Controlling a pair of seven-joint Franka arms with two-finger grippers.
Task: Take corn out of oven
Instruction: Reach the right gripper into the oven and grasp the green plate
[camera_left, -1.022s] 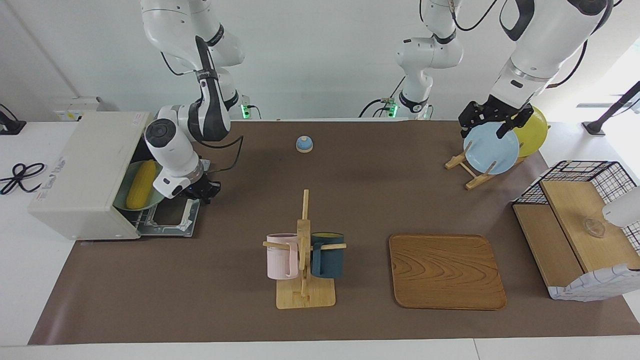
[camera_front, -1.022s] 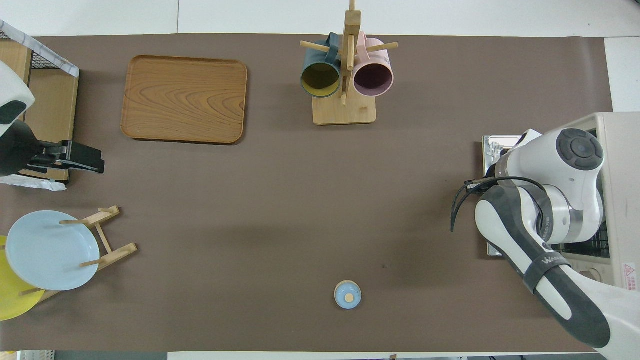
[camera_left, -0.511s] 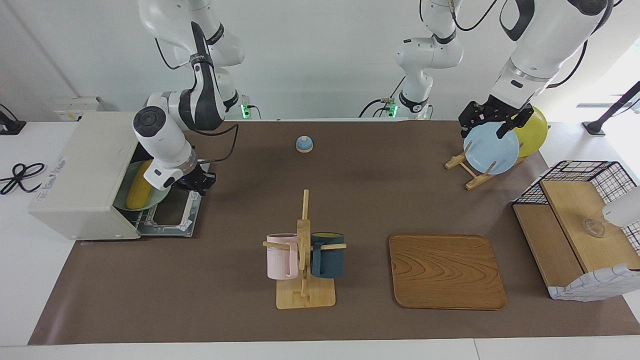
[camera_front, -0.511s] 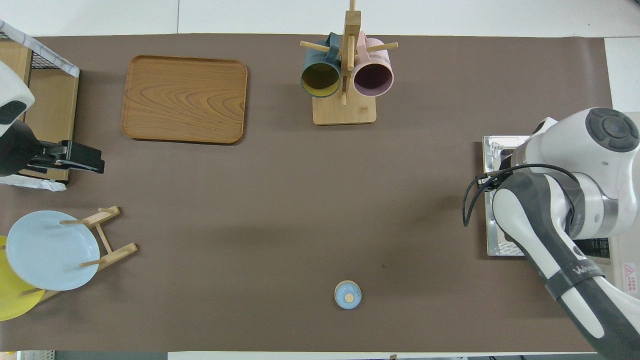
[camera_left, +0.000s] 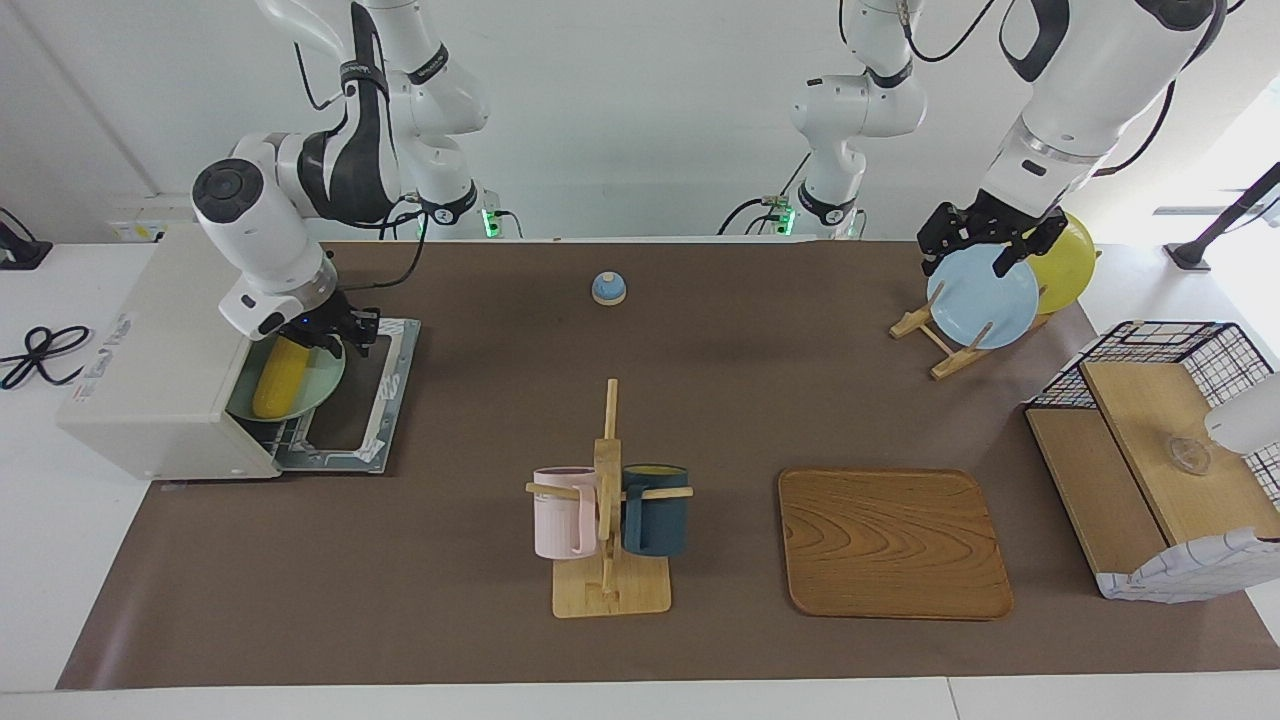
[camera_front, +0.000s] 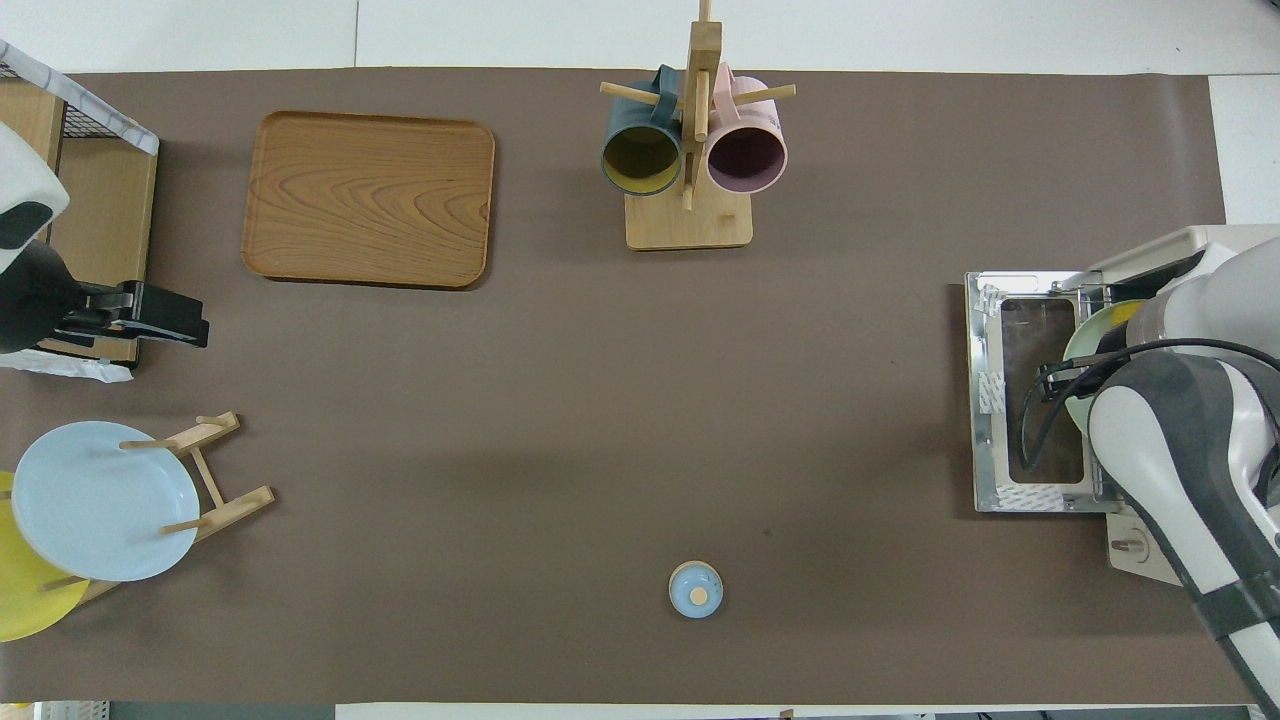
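The cream-white oven (camera_left: 160, 350) stands at the right arm's end of the table, its glass door (camera_left: 365, 400) lying open flat on the mat. Inside, the yellow corn (camera_left: 280, 375) lies on a pale green plate (camera_left: 325, 385) on the wire rack. My right gripper (camera_left: 345, 335) hangs at the oven's mouth, just over the end of the corn nearer the robots. In the overhead view the right arm covers most of it, and only the plate's rim (camera_front: 1078, 345) and a bit of the corn show. My left gripper (camera_left: 968, 262) waits raised and open near the plate rack, holding nothing.
A mug rack (camera_left: 610, 510) with a pink and a dark blue mug stands mid-table, with a wooden tray (camera_left: 893, 543) beside it. A small blue knob (camera_left: 608, 288) sits nearer the robots. A plate rack (camera_left: 982, 298) and a wire basket (camera_left: 1160, 450) stand at the left arm's end.
My right gripper has risen from the open door and swung toward the oven's mouth, over the corn's end. The door now shows uncovered from overhead. The left arm has not moved.
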